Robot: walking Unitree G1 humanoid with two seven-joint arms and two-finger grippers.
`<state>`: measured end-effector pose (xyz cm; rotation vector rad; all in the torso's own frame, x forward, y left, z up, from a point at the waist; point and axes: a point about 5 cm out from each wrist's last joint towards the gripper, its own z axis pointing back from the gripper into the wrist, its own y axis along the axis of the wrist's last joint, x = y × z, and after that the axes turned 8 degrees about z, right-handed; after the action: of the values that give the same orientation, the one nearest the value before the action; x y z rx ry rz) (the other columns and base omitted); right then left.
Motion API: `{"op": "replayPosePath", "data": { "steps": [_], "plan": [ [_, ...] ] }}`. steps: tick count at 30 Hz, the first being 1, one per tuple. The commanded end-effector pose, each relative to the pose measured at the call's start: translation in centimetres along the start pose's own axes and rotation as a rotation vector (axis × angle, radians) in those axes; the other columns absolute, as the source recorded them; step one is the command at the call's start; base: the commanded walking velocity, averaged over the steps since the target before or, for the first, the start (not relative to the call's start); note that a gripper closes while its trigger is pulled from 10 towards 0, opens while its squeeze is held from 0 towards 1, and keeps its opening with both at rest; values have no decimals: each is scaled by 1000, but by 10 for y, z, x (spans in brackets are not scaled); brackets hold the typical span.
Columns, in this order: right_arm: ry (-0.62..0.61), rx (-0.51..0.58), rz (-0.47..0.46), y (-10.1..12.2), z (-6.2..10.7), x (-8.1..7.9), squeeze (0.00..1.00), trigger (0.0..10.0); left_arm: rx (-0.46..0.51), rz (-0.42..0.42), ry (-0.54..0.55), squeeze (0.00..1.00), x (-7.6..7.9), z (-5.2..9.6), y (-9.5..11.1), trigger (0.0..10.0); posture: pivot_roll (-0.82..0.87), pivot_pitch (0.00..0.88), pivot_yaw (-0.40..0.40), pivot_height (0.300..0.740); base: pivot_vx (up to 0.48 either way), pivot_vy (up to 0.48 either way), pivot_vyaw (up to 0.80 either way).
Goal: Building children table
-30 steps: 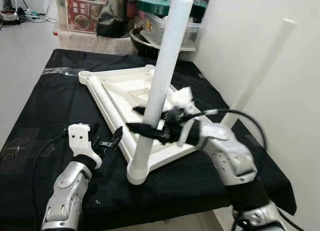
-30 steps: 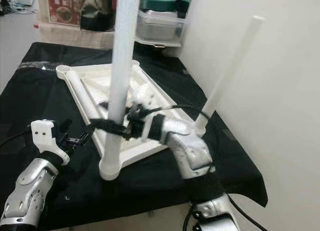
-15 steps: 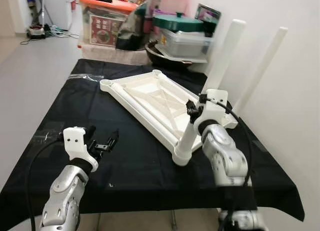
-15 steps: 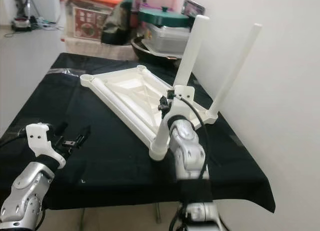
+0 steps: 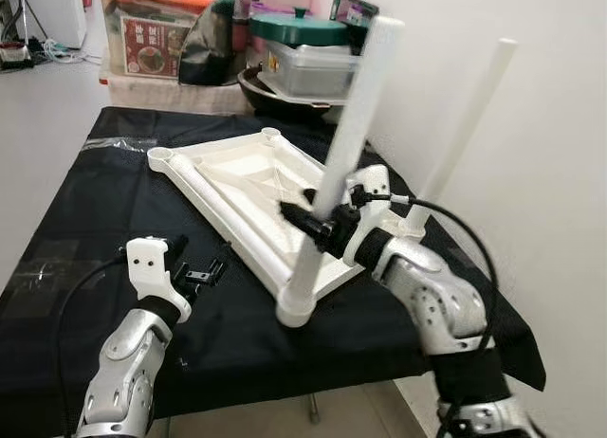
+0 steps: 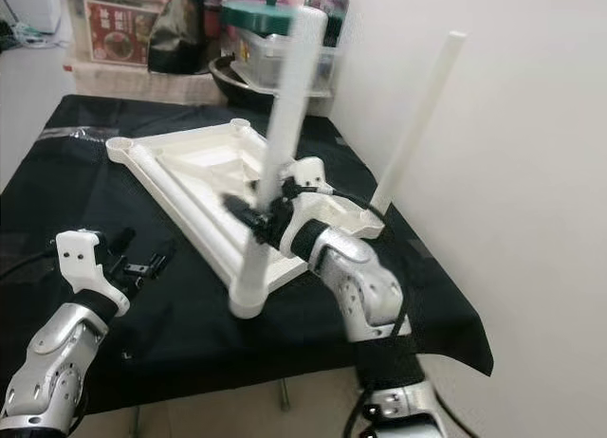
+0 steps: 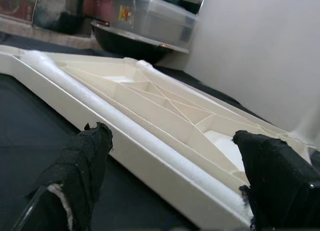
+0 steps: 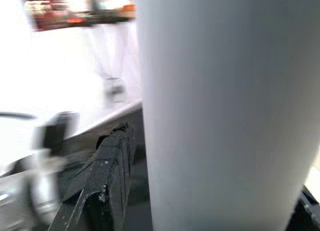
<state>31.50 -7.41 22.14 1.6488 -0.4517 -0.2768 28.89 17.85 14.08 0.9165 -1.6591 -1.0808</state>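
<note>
So my right gripper [image 5: 318, 220] is open round the white leg [image 5: 343, 163] standing tilted in the near corner of the upside-down tabletop [image 5: 237, 187] on the black cloth [image 5: 85, 210]; left gripper [image 5: 204, 270] hovers spread open beside its edge

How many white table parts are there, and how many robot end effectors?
Tabletop: 1
Legs standing in tabletop corners: 2, a near leg and a far leg
Legs lying in the tabletop: 2
End effectors: 2, the left end effector and the right end effector
Total: 7
</note>
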Motion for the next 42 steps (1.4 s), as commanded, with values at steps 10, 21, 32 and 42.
{"op": "replayPosePath", "data": {
  "steps": [10,21,32,42],
  "plan": [
    [-238,-179,-47,-34,-38,16,0,0,7,12,-9,0,5,-2,-2,10000,183,0,-228,740,0,0,0],
    [-1214,-438,-144,-70,51,40,0,0,10,19,-18,0,6,-2,-1,10000,143,0,-204,740,0,0,0],
    [-734,-86,-177,-19,13,33,1000,10000,13,20,-20,0,7,-3,-1,10000,129,0,-198,740,0,0,0],
    [38,24,89,19,7,-6,0,10000,17,24,-19,0,8,-4,-1,10000,142,0,-213,740,0,0,0]
  ]
}}
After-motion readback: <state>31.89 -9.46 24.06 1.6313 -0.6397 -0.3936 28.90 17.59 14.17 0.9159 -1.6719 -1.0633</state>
